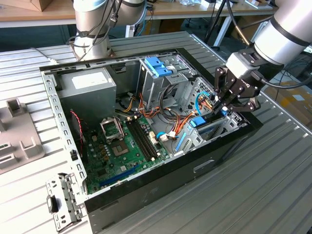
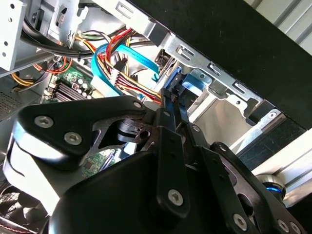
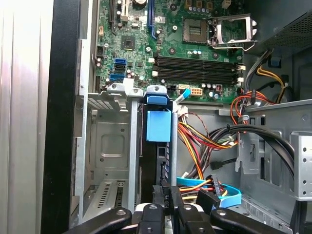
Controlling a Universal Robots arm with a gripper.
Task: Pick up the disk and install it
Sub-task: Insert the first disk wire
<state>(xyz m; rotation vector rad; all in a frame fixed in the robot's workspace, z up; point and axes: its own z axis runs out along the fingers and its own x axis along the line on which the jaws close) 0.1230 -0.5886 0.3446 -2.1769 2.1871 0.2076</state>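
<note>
black linkage arms of the claw (image 2: 171, 105) are crowding the foreground in both wrist views, its two slim fingers (image 2: 168, 122) pressed nearly together and pinching a thin dark edge that appears to be the disk (image 3: 157, 146). in the exterior view the claw (image 1: 222, 108) is reaching down into the open computer case (image 1: 146, 192) lying on its side on the ribbed metal worktop (image 1: 273, 195), at the corner on the exterior view's right. the disk is standing on edge in the low metal bay (image 3: 109, 146) beside the motherboard (image 3: 175, 48), its light-blue carrier rail (image 3: 159, 124) showing between the bay's metal walls; a narrow edge grip is probably the only way in, since those walls are leaving little room on either side. the disk's long axis is running along the slot, from the claw toward the motherboard, with the blue-tabbed end pointing at the board. it looks largely seated, though how deep it is sitting i cannot tell. bundled coloured wires (image 3: 204, 141) and a blue flat cable (image 2: 126, 53) are lying just beside the bay, close to the fingers.
</note>
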